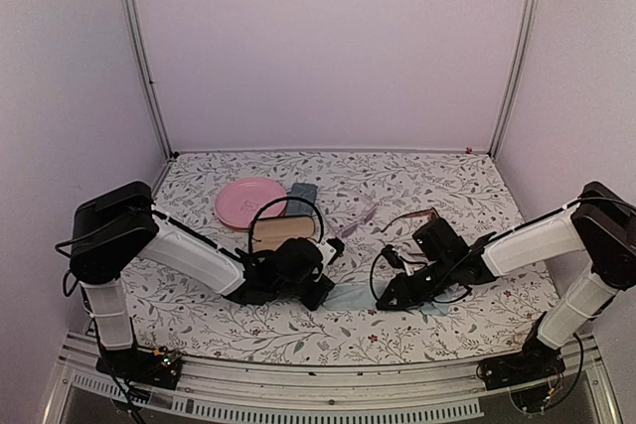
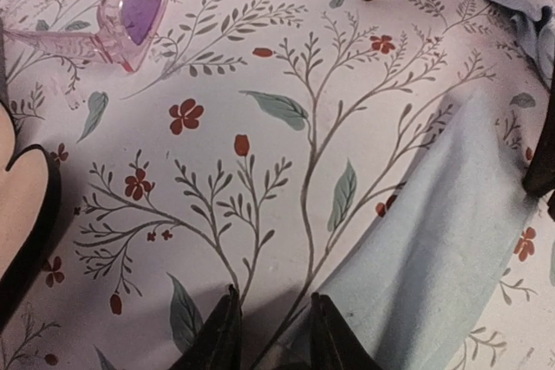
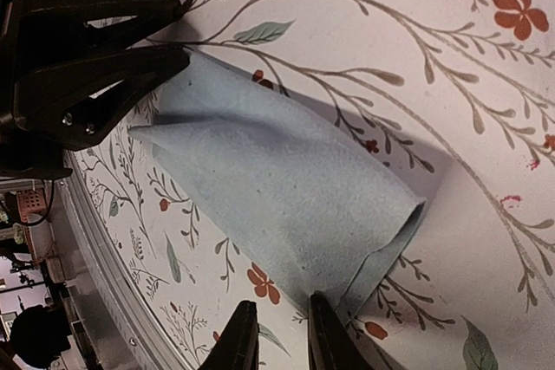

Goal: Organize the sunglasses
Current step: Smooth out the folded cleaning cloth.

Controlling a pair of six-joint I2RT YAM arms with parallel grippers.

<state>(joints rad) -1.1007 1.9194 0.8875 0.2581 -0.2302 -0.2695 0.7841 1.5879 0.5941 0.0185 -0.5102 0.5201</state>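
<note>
Neither pair looks stowed: pink sunglasses and brown sunglasses lie loose mid-bench, left tool and right tool narrowly parted, empty, beside the cloth.

Top cam: high, behind the bases, tilted down and forward across the table to the back wall. Widest view, both arms in it. Left wrist cam: low and close over the tabletop, looking out past the left gripper at frame bottom. Right wrist cam: equally close, rolled sideways, right gripper at frame bottom, facing the left gripper. All three share the cloth. Top and left wrist also share the pink glasses.
</note>
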